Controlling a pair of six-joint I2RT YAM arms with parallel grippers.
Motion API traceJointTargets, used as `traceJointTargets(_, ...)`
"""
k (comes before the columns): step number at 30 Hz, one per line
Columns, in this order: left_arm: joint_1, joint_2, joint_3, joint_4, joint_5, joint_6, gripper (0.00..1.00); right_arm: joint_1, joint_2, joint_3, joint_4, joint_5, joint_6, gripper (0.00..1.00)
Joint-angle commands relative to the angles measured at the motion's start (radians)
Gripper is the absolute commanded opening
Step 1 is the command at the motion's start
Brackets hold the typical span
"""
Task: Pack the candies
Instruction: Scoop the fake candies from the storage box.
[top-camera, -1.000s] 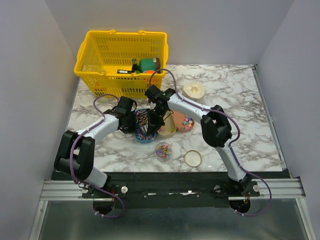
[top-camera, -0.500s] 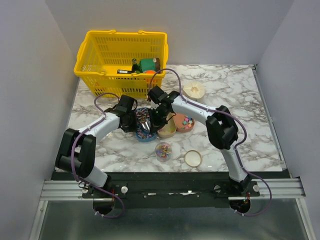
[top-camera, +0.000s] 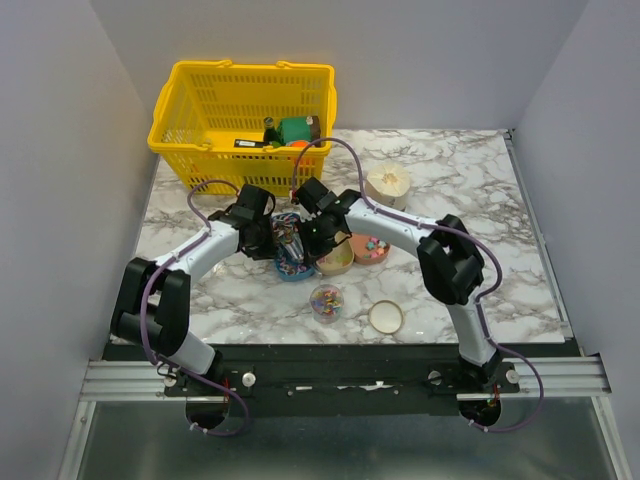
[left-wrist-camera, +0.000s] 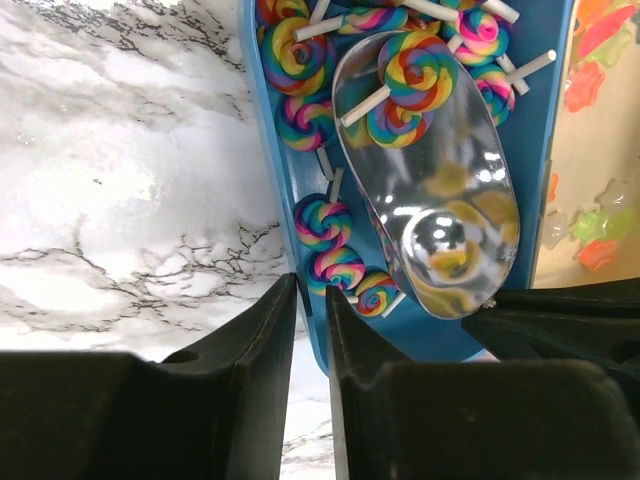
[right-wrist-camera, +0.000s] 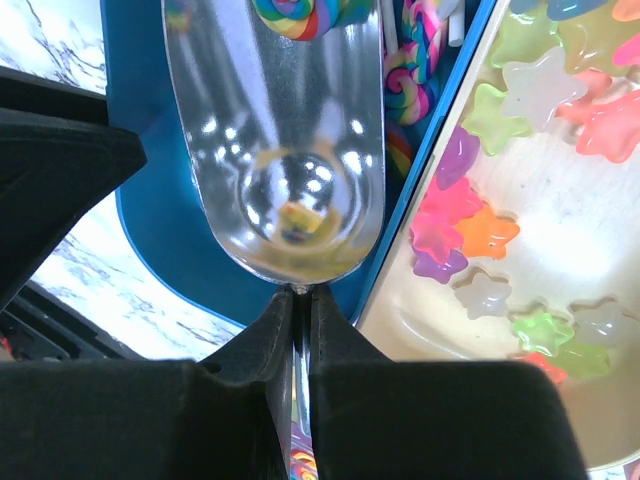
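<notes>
While poised over blue tray (right-wrist-camera: 140, 220), grips scoop (right-wrist-camera: 280, 120) by its handle with right end effector (right-wrist-camera: 300, 310).
Shows left end effector (left-wrist-camera: 311, 300) narrowly parted at blue tray's rim; carries lollipops (left-wrist-camera: 415, 70) in scoop bowl; locates candies (right-wrist-camera: 485, 235) in beige tray (right-wrist-camera: 575, 250) just beside blue tray.

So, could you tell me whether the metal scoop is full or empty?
Nearly empty: two swirl lollipops sit at the front of the scoop; its remaining bowl is bare metal.
</notes>
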Motion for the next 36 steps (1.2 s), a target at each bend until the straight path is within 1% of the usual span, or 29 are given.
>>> traceJointTargets(1, 0.0, -0.024, 0.034, -0.024, -0.025, 0.001, 0.34, -0.008, -0.025, -0.059, 0.009, 0.155, -0.038, 0.01)
traceJointTargets(3, 0.0, -0.029, 0.037, -0.028, -0.026, 0.001, 0.36, -0.008, -0.039, -0.064, 0.015, 0.153, -0.038, 0.01)
traceJointTargets(4, 0.0, -0.032, 0.04, -0.031, -0.028, 0.003, 0.4, -0.007, -0.056, -0.067, 0.016, 0.153, -0.038, 0.01)
traceJointTargets(12, 0.009, -0.078, 0.041, -0.039, -0.049, 0.003, 0.54, 0.0, -0.11, -0.078, 0.035, 0.141, -0.05, 0.01)
traceJointTargets(13, 0.01, -0.081, 0.038, -0.039, -0.051, 0.003, 0.58, 0.001, -0.116, -0.082, 0.036, 0.142, -0.05, 0.01)
traceJointTargets(16, 0.013, -0.098, 0.032, -0.037, -0.063, 0.003, 0.64, 0.006, -0.14, -0.096, 0.042, 0.142, -0.053, 0.01)
traceJointTargets(19, 0.019, -0.108, 0.024, -0.037, -0.063, 0.001, 0.67, 0.016, -0.16, -0.107, 0.047, 0.153, -0.056, 0.01)
traceJointTargets(28, 0.04, -0.159, -0.015, -0.013, -0.114, -0.009, 0.71, 0.038, -0.237, -0.173, 0.059, 0.176, -0.053, 0.01)
traceJointTargets(32, 0.054, -0.213, -0.055, 0.028, -0.135, -0.015, 0.72, 0.049, -0.315, -0.213, 0.044, 0.185, -0.046, 0.01)
traceJointTargets(33, 0.059, -0.237, -0.063, 0.036, -0.143, -0.015, 0.72, 0.055, -0.347, -0.22, 0.035, 0.219, -0.046, 0.01)
traceJointTargets(36, 0.063, -0.283, -0.089, 0.055, -0.17, -0.014, 0.72, 0.075, -0.425, -0.249, 0.001, 0.249, -0.046, 0.01)
